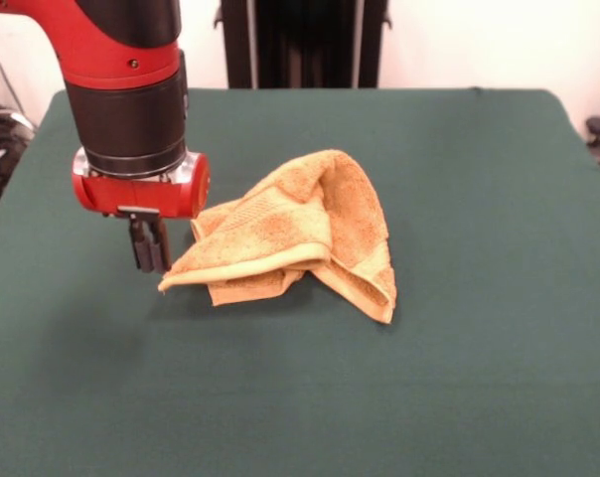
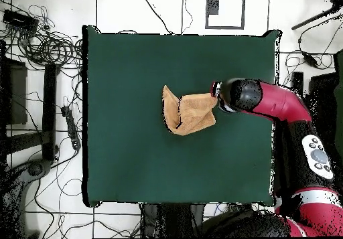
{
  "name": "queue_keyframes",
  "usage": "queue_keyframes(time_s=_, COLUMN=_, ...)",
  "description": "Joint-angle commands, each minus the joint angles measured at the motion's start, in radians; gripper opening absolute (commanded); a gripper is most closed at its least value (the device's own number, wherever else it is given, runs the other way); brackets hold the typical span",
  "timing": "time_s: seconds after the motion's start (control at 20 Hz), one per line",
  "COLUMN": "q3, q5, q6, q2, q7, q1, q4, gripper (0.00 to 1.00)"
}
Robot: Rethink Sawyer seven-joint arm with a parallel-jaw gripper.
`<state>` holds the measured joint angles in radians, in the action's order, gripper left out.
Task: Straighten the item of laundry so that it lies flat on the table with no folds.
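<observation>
Near the middle of the green counter point(image 1: 459, 378) sits the orange towel point(image 1: 305, 234), all bunched up in a lumpy heap with folds and a raised hump. Its edge band curls along the front. Just beside the towel's left corner in the front view, the hand point(image 1: 149, 248) hangs low from the red and black arm point(image 1: 121, 89). Its two dark fingers point(image 1: 141, 250) are close together, holding nothing.

We see even, bright light; soft shadows lie on the worktop point(image 1: 459, 378) under the towel point(image 1: 300, 234).
</observation>
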<state>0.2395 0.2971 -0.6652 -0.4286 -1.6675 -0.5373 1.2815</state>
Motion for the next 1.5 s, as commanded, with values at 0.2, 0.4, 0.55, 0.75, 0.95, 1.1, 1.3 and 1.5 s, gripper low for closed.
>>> queue_keyframes(time_s=0.2, q3=0.083, q5=0.056, q6=0.029, q2=-0.023, q7=0.083, q1=0.015, q4=0.101, gripper=1.00)
queue_keyframes(time_s=0.4, q3=0.074, q5=0.055, q6=-0.049, q2=-0.015, q7=0.102, q1=0.027, q4=0.067, gripper=1.00)
queue_keyframes(time_s=0.55, q3=0.078, q5=0.050, q6=-0.044, q2=-0.017, q7=0.094, q1=0.025, q4=0.070, gripper=0.00)
queue_keyframes(time_s=0.75, q3=0.069, q5=0.043, q6=-0.066, q2=-0.005, q7=0.077, q1=0.032, q4=0.063, gripper=0.00)
queue_keyframes(time_s=0.95, q3=0.075, q5=0.011, q6=-0.075, q2=-0.022, q7=0.041, q1=0.026, q4=0.098, gripper=0.00)
queue_keyframes(time_s=1.1, q3=0.093, q5=-0.022, q6=-0.072, q2=-0.074, q7=0.012, q1=0.024, q4=0.163, gripper=0.00)
queue_keyframes(time_s=1.3, q3=0.078, q5=-0.055, q6=-0.085, q2=-0.162, q7=-0.061, q1=0.064, q4=0.241, gripper=0.00)
queue_keyframes(time_s=1.5, q3=0.089, q5=-0.100, q6=-0.044, q2=-0.231, q7=-0.109, q1=0.069, q4=0.327, gripper=0.00)
